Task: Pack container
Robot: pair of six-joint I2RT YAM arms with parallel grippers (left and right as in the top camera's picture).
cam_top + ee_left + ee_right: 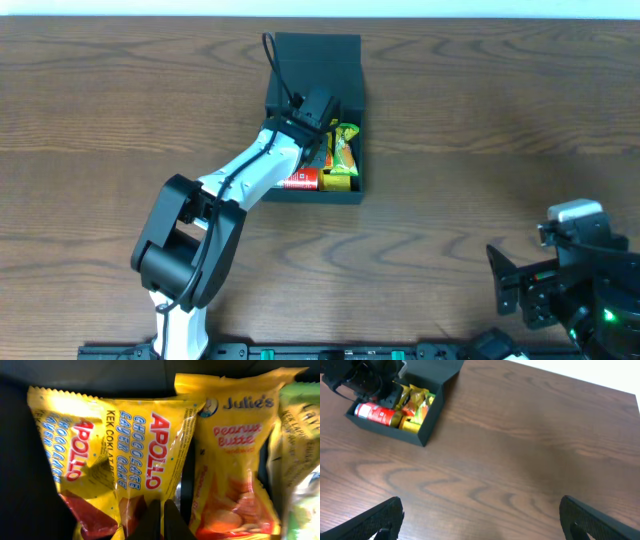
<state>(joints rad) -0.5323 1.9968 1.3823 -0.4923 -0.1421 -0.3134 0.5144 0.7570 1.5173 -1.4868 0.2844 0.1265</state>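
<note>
The dark square container (315,197) stands at the table's middle back, its flap lid (318,58) open behind it. It holds a red can (298,179) and yellow and green snack packets (345,150). My left gripper (318,110) reaches down into the container. In the left wrist view its fingers (162,521) are shut, tips against a yellow Apollo cake packet (142,455), with a Julie's peanut butter packet (235,460) to the right. My right gripper (480,520) is open and empty, high at the front right, far from the container (427,425).
A second Apollo packet (65,450) and a green packet (300,435) flank the others inside the box. Bare wood table (480,150) lies to the right and left of the container. The left arm (230,180) stretches diagonally from the front edge.
</note>
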